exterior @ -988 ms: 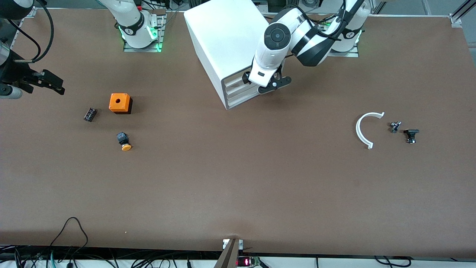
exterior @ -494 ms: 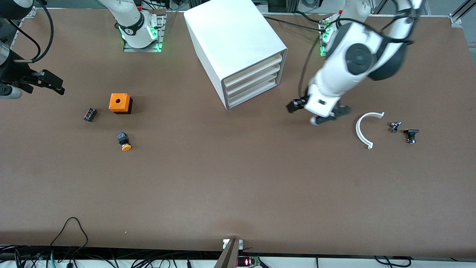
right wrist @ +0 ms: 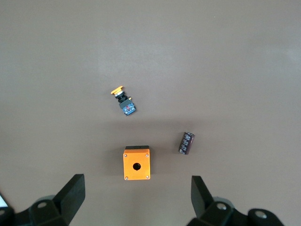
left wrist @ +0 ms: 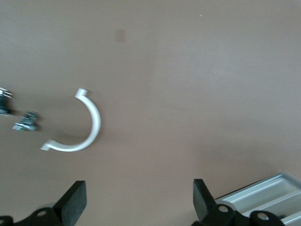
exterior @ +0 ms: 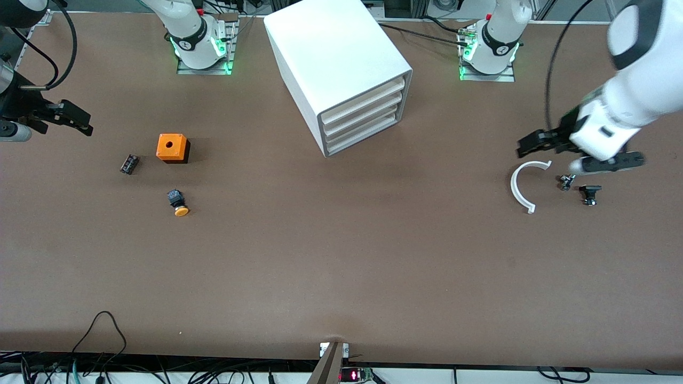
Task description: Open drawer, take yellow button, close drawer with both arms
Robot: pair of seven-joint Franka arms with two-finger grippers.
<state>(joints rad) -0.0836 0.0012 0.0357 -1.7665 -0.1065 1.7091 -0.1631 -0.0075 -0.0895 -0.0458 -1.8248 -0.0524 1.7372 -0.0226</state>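
The white cabinet point(exterior: 331, 48) stands at the middle of the table near the bases. Its top drawer point(exterior: 365, 100) is shut, flush with the two below; the drawer fronts also show in the left wrist view point(left wrist: 268, 193). The button point(exterior: 179, 204), orange-yellow cap on a black body, lies on the table toward the right arm's end, also in the right wrist view point(right wrist: 123, 100). My left gripper point(exterior: 579, 153) is open and empty over the table beside a white arc point(exterior: 523, 184); it also shows in its own view point(left wrist: 138, 202). My right gripper point(exterior: 58, 120) is open and empty and waits at the table's edge; it also shows in its own view point(right wrist: 136, 197).
An orange cube with a round hole point(exterior: 172, 148) and a small black block point(exterior: 129, 164) lie farther from the camera than the button. Two small dark parts point(exterior: 566, 182) point(exterior: 589, 193) lie beside the white arc point(left wrist: 84, 127).
My left arm has swung away from the cabinet's drawer fronts toward its own end of the table and is now over the white arc. The right arm has not moved.
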